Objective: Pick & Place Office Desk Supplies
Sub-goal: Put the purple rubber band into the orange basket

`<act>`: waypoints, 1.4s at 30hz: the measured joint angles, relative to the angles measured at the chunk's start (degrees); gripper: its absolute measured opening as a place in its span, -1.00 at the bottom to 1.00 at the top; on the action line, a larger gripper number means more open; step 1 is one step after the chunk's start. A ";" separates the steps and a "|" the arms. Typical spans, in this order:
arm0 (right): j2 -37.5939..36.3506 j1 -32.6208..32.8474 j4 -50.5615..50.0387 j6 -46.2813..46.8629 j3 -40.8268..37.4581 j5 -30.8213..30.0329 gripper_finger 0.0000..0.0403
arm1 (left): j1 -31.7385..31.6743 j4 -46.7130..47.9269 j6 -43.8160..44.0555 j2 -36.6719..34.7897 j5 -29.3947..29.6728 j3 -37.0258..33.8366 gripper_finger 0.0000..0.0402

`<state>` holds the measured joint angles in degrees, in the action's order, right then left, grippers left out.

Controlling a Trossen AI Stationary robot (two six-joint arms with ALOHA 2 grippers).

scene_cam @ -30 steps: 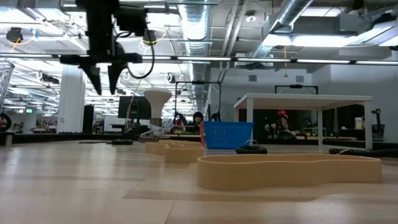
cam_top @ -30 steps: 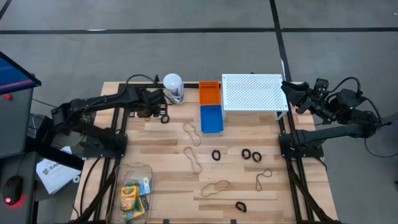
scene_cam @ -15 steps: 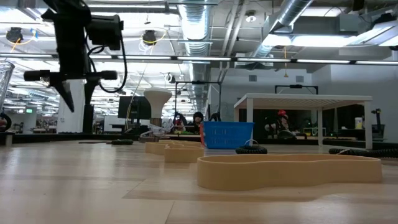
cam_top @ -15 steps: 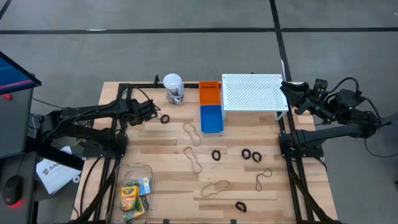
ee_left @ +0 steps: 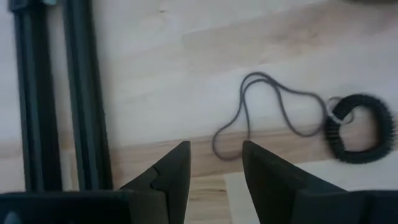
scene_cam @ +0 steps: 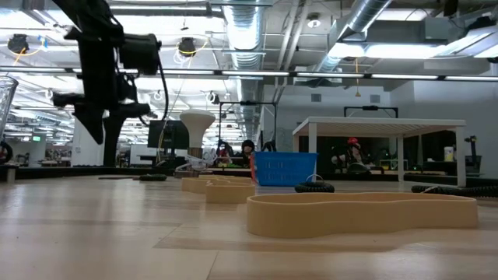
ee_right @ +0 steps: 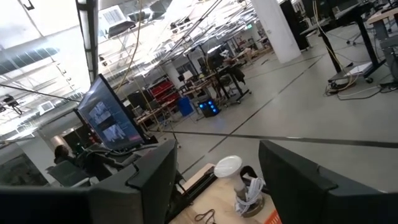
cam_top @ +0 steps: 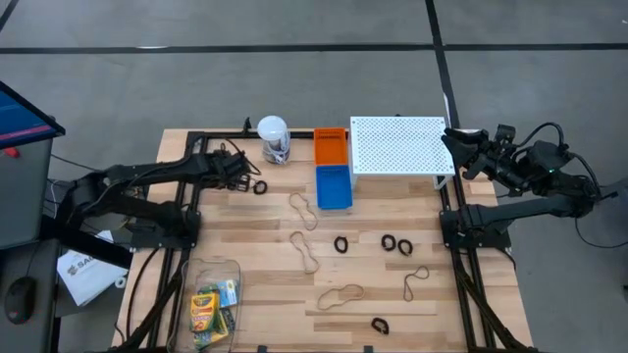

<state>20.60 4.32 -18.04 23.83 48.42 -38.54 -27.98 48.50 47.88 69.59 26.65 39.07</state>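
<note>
My left gripper (cam_top: 238, 173) (ee_left: 216, 167) hangs open and tilted down over the far left of the table, touching nothing. Just ahead of its fingertips lie a thin dark loop (ee_left: 267, 112) and a black ring clip (ee_left: 360, 127) (cam_top: 260, 186), flat on the wood. Tan rubber-band loops (cam_top: 304, 210) (cam_top: 340, 294) and more black clips (cam_top: 340, 244) (cam_top: 396, 242) are scattered across the middle. Crayon boxes (cam_top: 208, 310) sit in a clear container at the near left. My right gripper (cam_top: 467, 153) (ee_right: 217, 180) waits open, raised at the far right.
A white-lidded jar (cam_top: 273, 138), an orange bin (cam_top: 331, 147), a blue bin (cam_top: 334, 186) and a white perforated shelf (cam_top: 397, 145) line the far edge. Black frame rails (ee_left: 62, 93) run beside my left gripper. A big tan loop (scene_cam: 362, 212) lies close to the low camera.
My left gripper has moved away from the jar toward the table's left edge and come down, rolling at the wrist; its fingers stay as far apart as before. My right arm has kept still.
</note>
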 joint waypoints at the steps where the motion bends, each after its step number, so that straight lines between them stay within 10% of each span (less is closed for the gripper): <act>1: 0.00 0.00 -0.02 0.03 0.00 -0.15 0.11 | -0.91 -0.96 -2.02 1.14 -1.09 0.00 -0.32; 15: 0.00 0.11 0.09 1.30 0.00 -0.30 0.11 | -9.67 -11.39 -22.10 9.73 -15.10 0.00 -0.32; 34: 0.02 0.09 0.07 2.34 0.00 -0.27 0.11 | -12.97 -18.48 -18.89 9.33 -17.05 -9.12 -0.34; 42: 0.02 0.09 0.07 2.78 0.00 -0.27 0.11 | -13.17 -19.93 -15.59 9.41 -14.42 -9.88 -0.73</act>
<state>20.62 4.40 -17.98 26.61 48.42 -38.81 -41.15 28.57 32.29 79.00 12.23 29.19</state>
